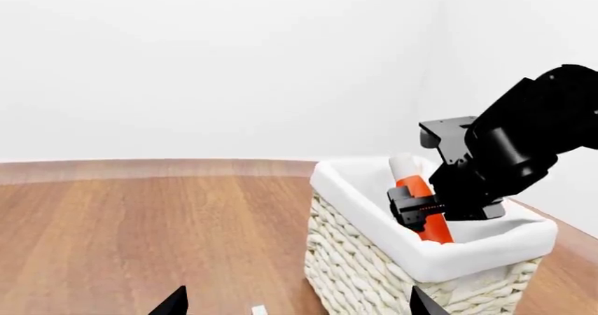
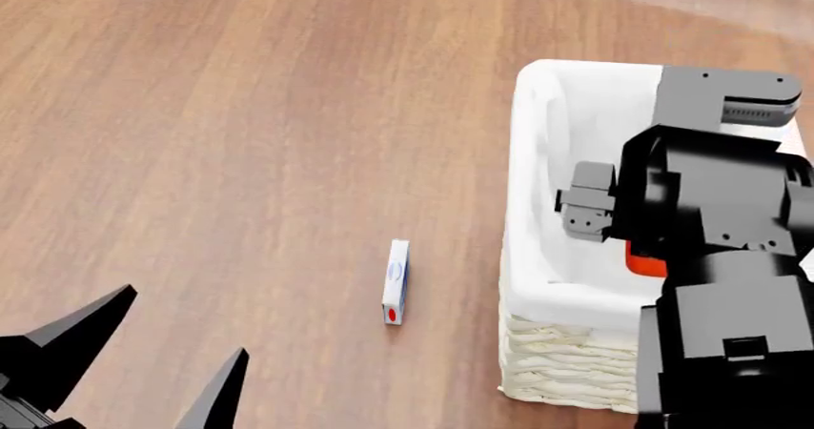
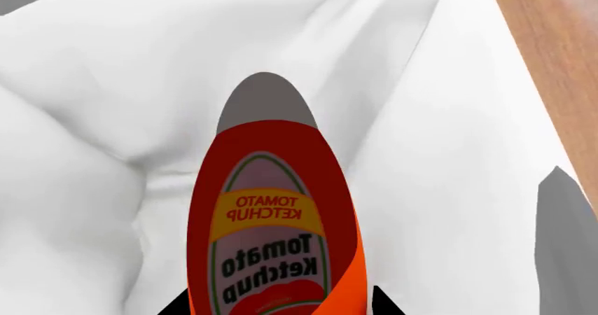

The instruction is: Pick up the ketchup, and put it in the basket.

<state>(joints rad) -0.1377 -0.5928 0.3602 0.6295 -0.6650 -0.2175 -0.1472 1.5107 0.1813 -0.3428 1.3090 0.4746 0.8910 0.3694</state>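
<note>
Wood-plank surface (image 2: 229, 114), warm reddish-brown, grain running diagonally in head view, fills nearly everything. Plain white walls (image 1: 206, 63) behind it, meeting at a faint vertical corner (image 1: 439, 56); pale strip along the far edge where wood meets wall. Light even and diffuse, soft shadows only. Small white flat item (image 2: 396, 281) with blue and red marks lies on the wood.
</note>
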